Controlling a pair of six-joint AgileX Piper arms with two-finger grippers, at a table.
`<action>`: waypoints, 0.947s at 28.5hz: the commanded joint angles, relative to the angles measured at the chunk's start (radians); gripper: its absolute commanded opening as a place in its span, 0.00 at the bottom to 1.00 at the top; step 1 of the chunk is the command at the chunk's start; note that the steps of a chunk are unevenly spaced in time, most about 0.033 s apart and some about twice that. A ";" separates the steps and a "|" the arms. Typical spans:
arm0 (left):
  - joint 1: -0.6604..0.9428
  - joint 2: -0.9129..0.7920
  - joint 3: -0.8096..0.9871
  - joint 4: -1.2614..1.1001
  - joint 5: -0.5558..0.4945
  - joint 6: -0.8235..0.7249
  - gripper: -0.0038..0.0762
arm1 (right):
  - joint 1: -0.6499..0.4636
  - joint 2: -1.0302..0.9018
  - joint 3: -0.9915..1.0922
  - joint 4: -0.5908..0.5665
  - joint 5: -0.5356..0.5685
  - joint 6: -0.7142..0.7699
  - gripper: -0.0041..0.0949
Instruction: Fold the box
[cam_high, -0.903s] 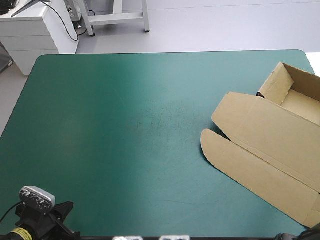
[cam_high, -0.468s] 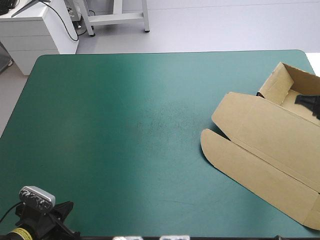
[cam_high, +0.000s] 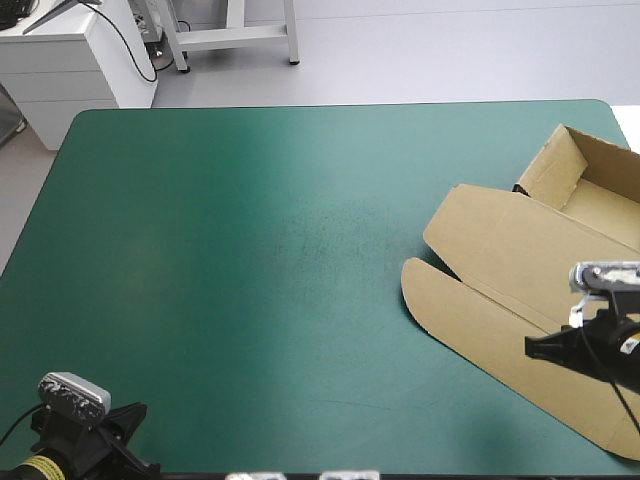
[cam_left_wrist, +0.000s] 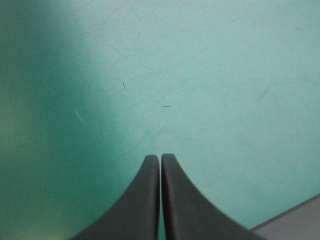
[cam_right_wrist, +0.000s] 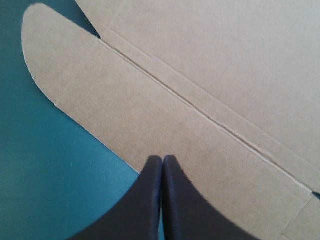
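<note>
Left jaws and right jaws both pressed together, empty. Right jaws hover over the box (cam_high: 500, 260) lid, four o'clock on the table (cam_high: 250, 250). Tray walls up, I judge; lid still flat.

box (cam_high: 500, 250) — plain brown | cover (cam_high: 250, 250) — teal-green, faint scratches | left claw (cam_left_wrist: 160, 157), right claw (cam_right_wrist: 162, 159) black

We see the box (cam_high: 500, 255) on the table's (cam_high: 250, 250) right side, tray part toward the far right corner, lid flat toward the middle. We place the right gripper (cam_high: 535, 347) over the lid's outer flap, by its edge. The left gripper (cam_left_wrist: 160, 157) is at the near left corner, well apart from the box.
</note>
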 joint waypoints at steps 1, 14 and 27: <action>-0.003 0.012 -0.024 -0.007 -0.059 0.002 0.04 | 0.003 -0.078 0.127 0.010 -0.124 -0.022 0.02; -0.003 0.012 -0.024 -0.013 -0.059 0.002 0.04 | 0.003 -0.262 0.355 0.058 -0.272 -0.057 0.02; -0.003 0.012 -0.024 -0.013 -0.059 0.002 0.04 | 0.003 -0.262 0.355 0.058 -0.270 -0.040 0.02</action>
